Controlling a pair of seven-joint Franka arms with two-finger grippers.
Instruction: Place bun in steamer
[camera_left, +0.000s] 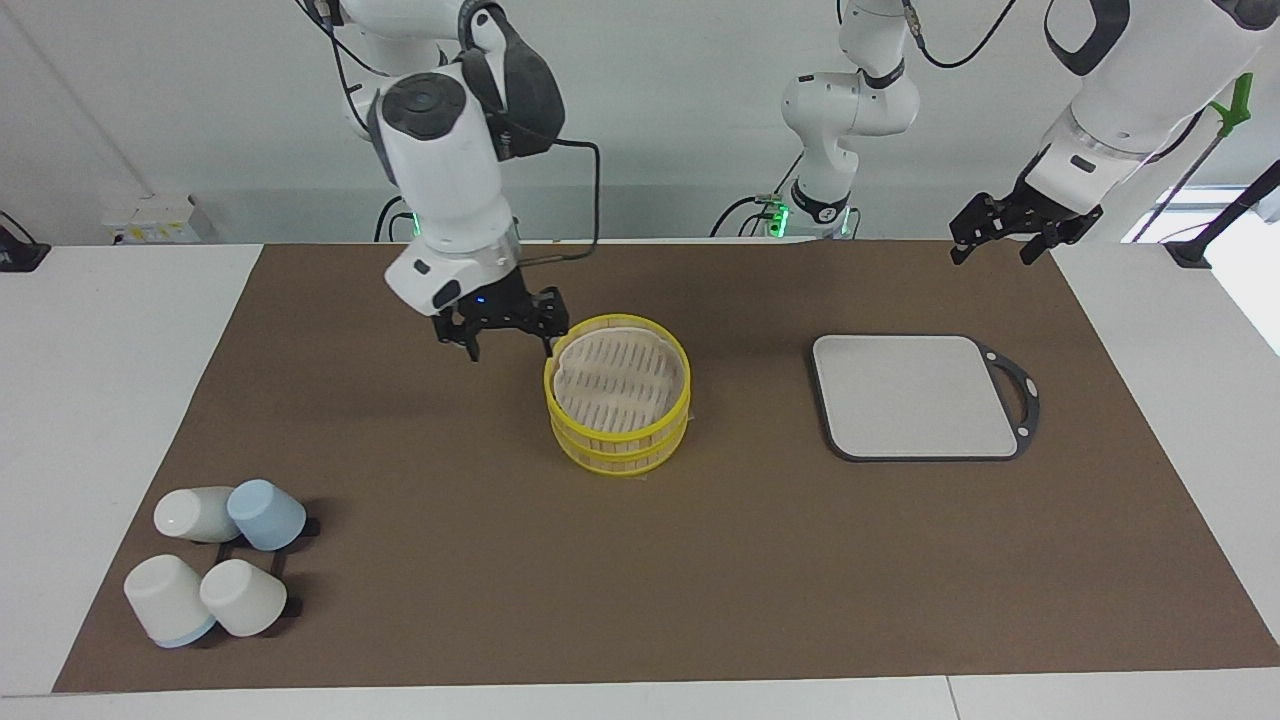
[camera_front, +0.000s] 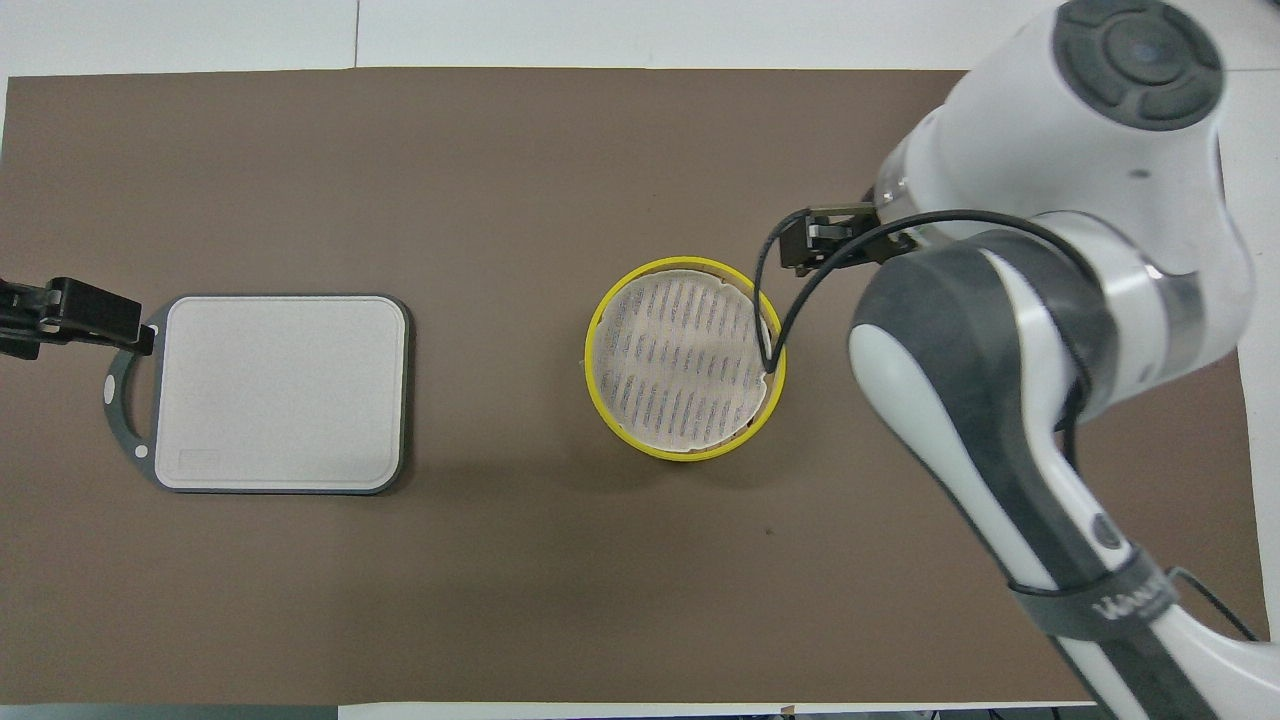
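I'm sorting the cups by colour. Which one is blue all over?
The blue cup, on the rack beside three whitish ones, on the side nearer the robots and steamer.

Both arms are glossy white with dark grey joint bands and round grey caps. The right gripper (camera_left: 508, 335) and left gripper (camera_left: 1010, 240) are black. A black cable loops along the right arm, whose grey band bears white lettering; green lights glow at both bases.

The steamer (camera_left: 617, 405) is showing a bright yellow rim and a pale top with dark stripes. The board (camera_left: 912, 396) is looking light grey with a dark edge — and the surface (camera_left: 700, 560) is looking brown. Three cups (camera_left: 215, 560) are showing white — one blue.
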